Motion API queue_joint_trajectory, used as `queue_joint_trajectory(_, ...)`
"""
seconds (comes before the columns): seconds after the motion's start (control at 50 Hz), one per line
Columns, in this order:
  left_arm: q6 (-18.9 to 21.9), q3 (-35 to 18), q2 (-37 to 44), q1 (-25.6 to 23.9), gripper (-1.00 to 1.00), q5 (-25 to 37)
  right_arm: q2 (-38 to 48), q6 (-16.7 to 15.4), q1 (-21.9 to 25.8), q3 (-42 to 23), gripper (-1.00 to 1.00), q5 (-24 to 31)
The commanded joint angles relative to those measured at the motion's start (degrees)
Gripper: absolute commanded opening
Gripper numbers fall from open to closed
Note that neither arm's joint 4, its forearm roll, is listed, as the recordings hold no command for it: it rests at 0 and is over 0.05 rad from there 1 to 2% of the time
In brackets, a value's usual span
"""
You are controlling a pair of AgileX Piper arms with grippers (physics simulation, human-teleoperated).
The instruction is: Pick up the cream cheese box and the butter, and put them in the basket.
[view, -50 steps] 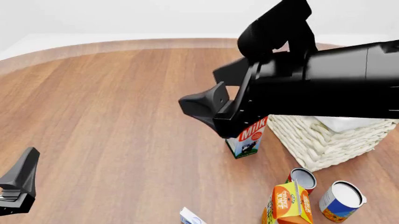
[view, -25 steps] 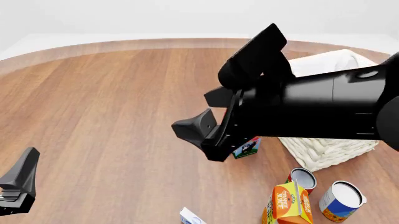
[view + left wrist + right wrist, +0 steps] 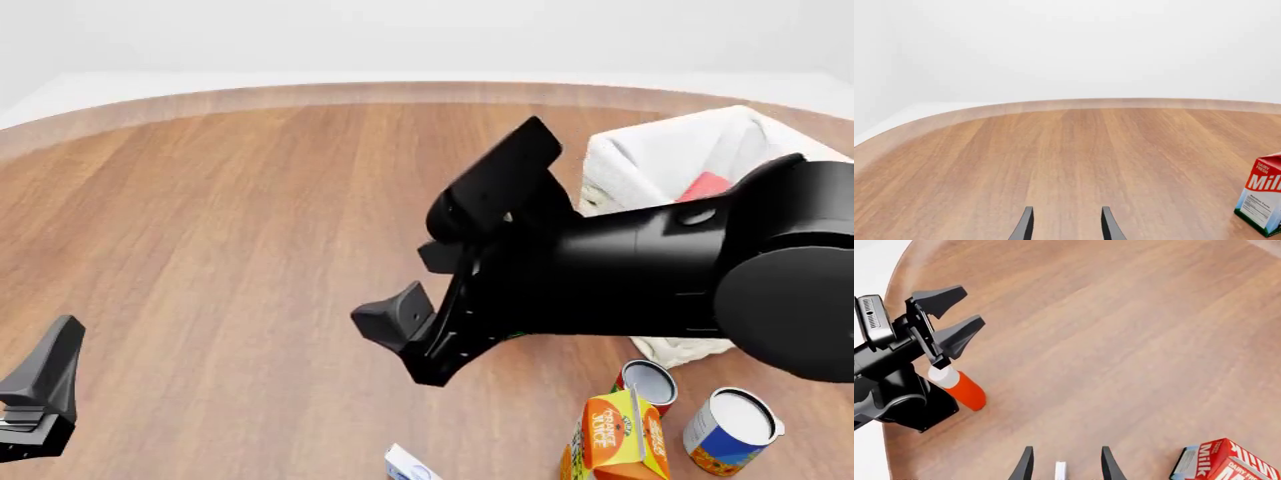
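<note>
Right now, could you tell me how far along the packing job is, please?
Done: a red box, apparently the butter, lies in the basket. In hand: nothing; the right gripper is open and empty, and the left gripper is open and idle. Left: the cream cheese box sits on the table, not yet picked up.

A rendered tabletop scene rather than a real room: a round, glossy wood-grain table [image 3: 227, 230] sits against a flat, featureless white backdrop with no walls, furniture or fittings. Everything looks smooth and computer-drawn. Grocery-style props give it a loose kitchen or pantry flavour: a milk carton [image 3: 1262, 200], an orange juice carton [image 3: 617, 436], two open tins [image 3: 727, 430], a red bottle with a white cap [image 3: 959, 386] and a woven basket [image 3: 667, 160] lined with white cloth
</note>
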Motion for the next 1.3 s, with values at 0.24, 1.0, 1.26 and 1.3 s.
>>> queue_joint_trajectory(0.24, 0.00, 0.00, 0.00, 0.00, 1.00, 0.00, 2.04, 0.97, 0.99, 2.95, 1.00, -1.14)
queue_joint_trajectory(1.0, 0.00, 0.00, 0.00, 0.00, 1.00, 0.00, 6.69, 4.22, 0.46, 9.04, 1.00, -7.77)
queue_joint_trajectory(1.26, 0.00, 0.00, 0.00, 0.00, 1.00, 0.00, 8.38, 5.07, 0.85, 10.15, 1.00, -9.40)
queue_joint_trajectory(1.3, 0.00, 0.00, 0.00, 0.00, 1.00, 0.00, 8.44, 5.14, 0.85, 10.21, 1.00, -9.45)
